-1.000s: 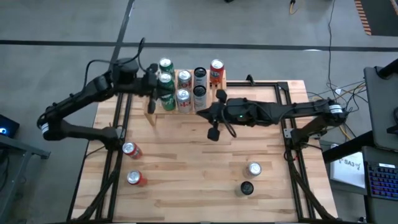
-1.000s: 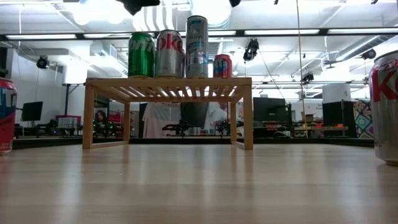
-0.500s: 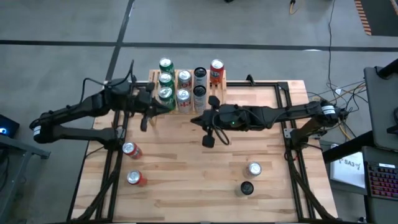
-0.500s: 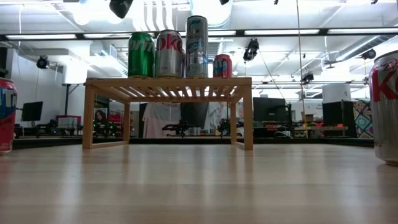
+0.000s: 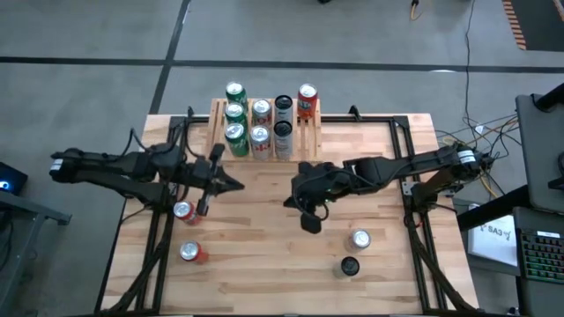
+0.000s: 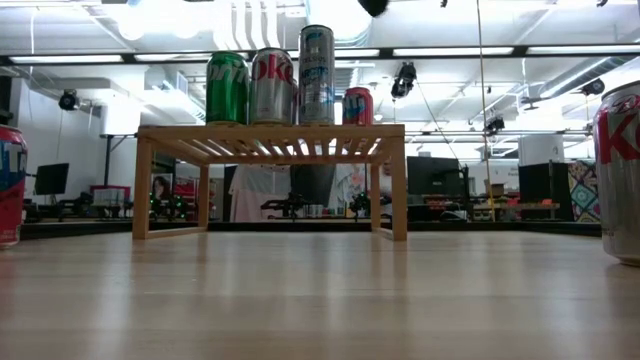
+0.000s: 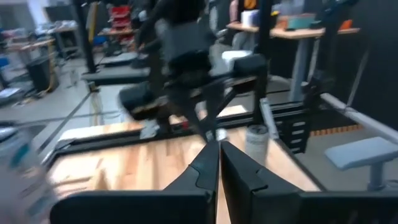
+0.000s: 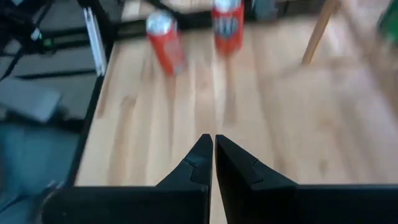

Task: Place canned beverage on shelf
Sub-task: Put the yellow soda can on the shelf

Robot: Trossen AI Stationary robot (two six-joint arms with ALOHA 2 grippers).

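Both claws are closed and hold nothing. Left claw [image 5: 231,183] hangs above the table [image 5: 264,264], near its nine o'clock side, and it points toward three o'clock; its two fingers [image 7: 205,163] lie together. Right claw [image 5: 289,202] is near the middle of the table and points toward nine o'clock, with its fingers [image 8: 202,155] pressed together too. The two claws face each other and are apart.

At twelve o'clock on the table stands the shelf [image 5: 216,119], and eight cans stand upright on it. From the low view the shelf [image 6: 270,135] shows a green can [image 6: 227,88], a silver can with red letters [image 6: 272,86], a tall pale can [image 6: 316,74] and a red can [image 6: 357,105] behind them.

Four more cans stay on the table. Two red cans are toward eight o'clock: one [image 5: 186,212] just beside the left claw, the other [image 5: 192,253] nearer the edge. Toward four o'clock are a silver can [image 5: 359,239] and a dark can [image 5: 350,265], close to each other.
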